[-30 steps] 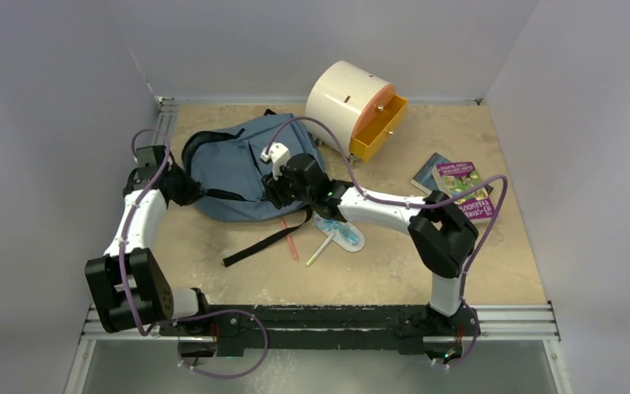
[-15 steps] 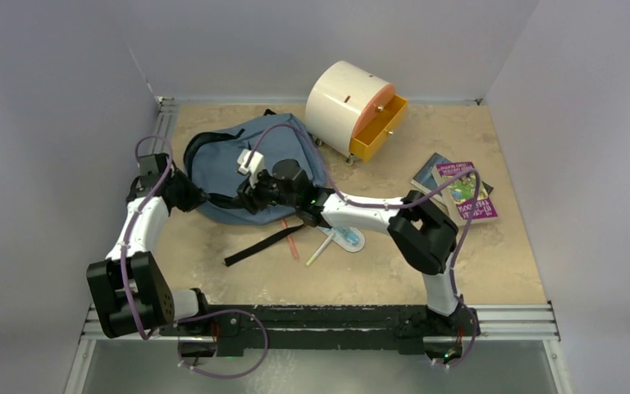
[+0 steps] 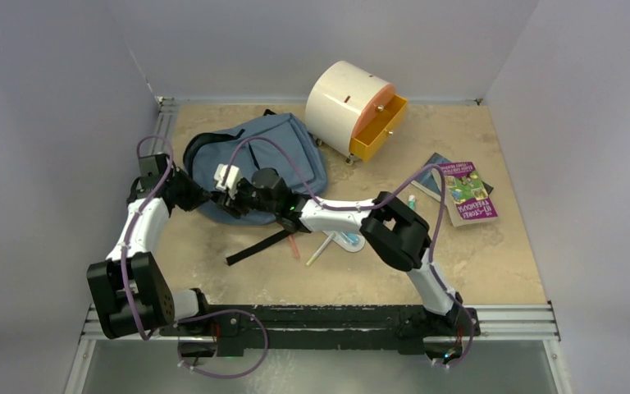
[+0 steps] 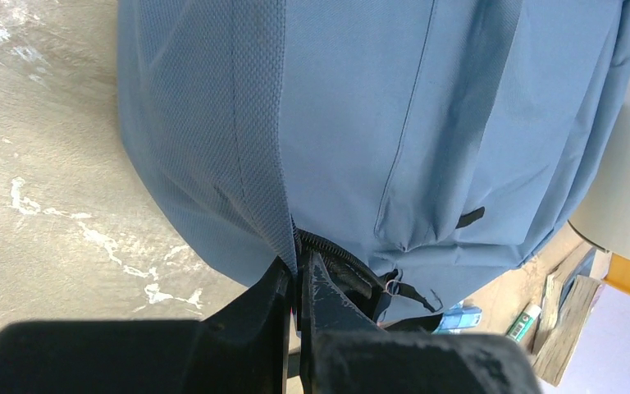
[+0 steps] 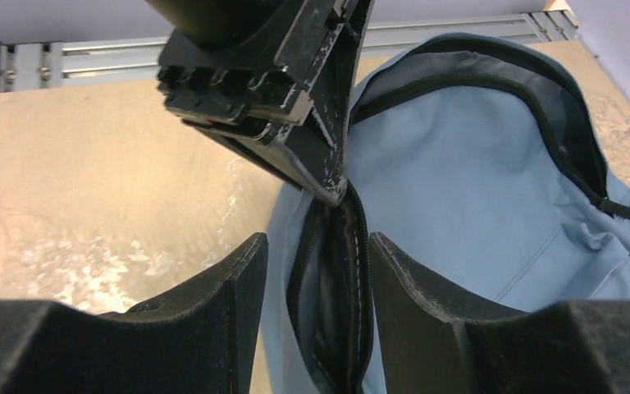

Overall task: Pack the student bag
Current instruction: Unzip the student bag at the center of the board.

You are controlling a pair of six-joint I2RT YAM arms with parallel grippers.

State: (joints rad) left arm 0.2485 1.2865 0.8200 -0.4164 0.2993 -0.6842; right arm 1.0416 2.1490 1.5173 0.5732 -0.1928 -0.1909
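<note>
Toward the far left of the table (image 3: 500, 271), the student bag (image 3: 283, 152) lies slumped on its side, near the cream cabinet (image 3: 340, 98) whose orange drawer (image 3: 377, 123) stands pulled out. Packing looks barely begun. The books (image 3: 462, 193), the pens (image 3: 318, 249) and a clear pouch (image 3: 349, 239) all lie on the table outside the bag, the books well apart from it, and nothing can be seen inside. What does seem done is the opening: the zipper (image 5: 558, 139) is parted and a dark slit of lining (image 5: 336, 295) shows. The left jaws are clenched on the fabric rim right beside the zipper. The right jaws stand parted either side of that same rim and grasp nothing. Left to do, by this reading, is spreading the mouth wider and then carrying each item in.

The top view shows the loose items and how both arms meet at the bag's near-left edge, but the arms hide the opening there. The left wrist view shows the pinch itself, at the seam where the zipper teeth (image 4: 336, 258) begin. Only the right wrist view looks into the gap and shows the left jaws from outside.
</note>
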